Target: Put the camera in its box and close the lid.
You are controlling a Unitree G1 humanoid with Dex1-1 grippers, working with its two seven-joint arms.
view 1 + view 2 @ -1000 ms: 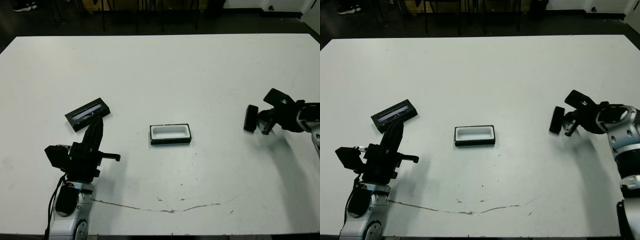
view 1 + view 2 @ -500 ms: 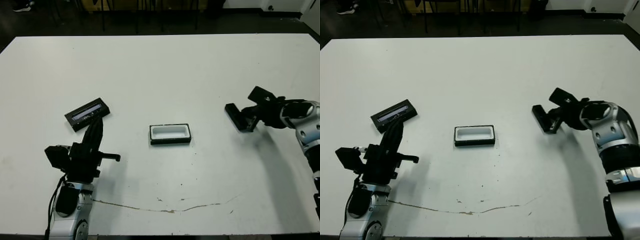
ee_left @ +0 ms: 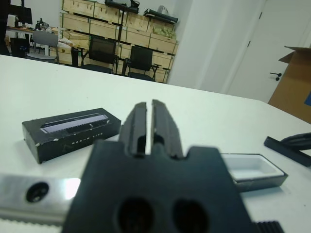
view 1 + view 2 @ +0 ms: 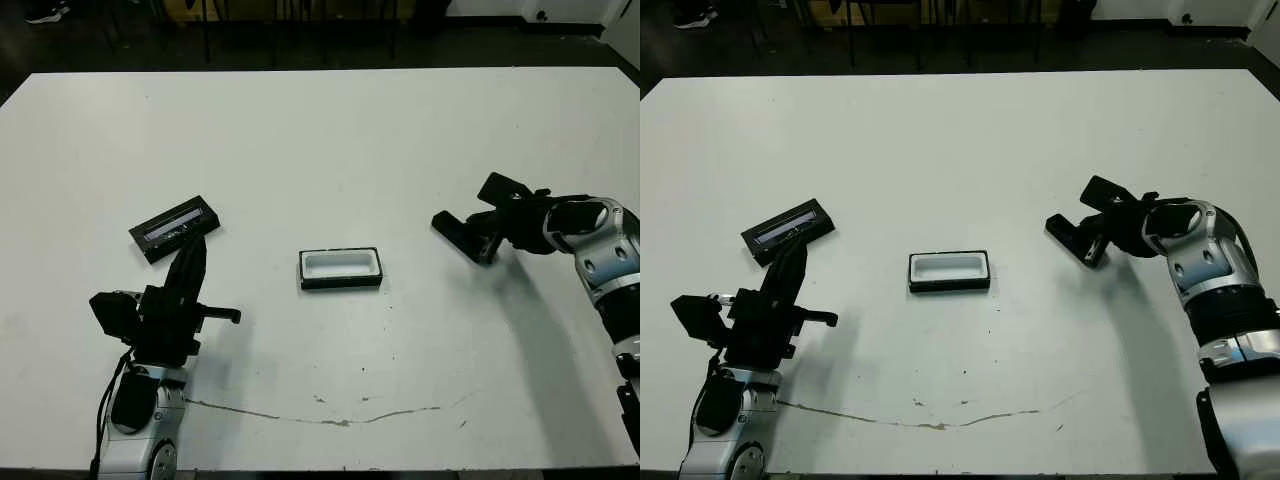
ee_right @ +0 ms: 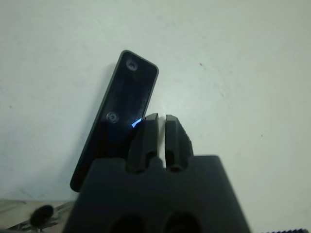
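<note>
1. plainly, the right claw (image 5: 161,118) had its two fingers drawn together with only a thin slit between them. the camera (image 5: 121,111) was not in that slit. it lay along the outer side of one finger, its flat face turned up to the wrist view.
2. that looked more like nudging than carrying: shut fingers make a stiff edge for sliding a thin bar across the table (image 4: 320,140). whether the camera rested fully on the table or was tipped a little, i could not tell.
3. the camera sat to the right of the box (image 4: 341,268), apart from it, with bare table between them.
4. the box stood open in the middle, white lining up, so it was ready to take the camera from above.
5. the lid (image 4: 175,227) lay off to the left with its silvery strip up, well clear of the box, so it would not block the camera's way in.
6. the left claw (image 3: 149,104) was also closed, fingers together on nothing, and pointed toward the lid from just beside it. i judged it was waiting there for the closing step.
7. the task seemed early: camera not yet in, lid not yet on.
</note>
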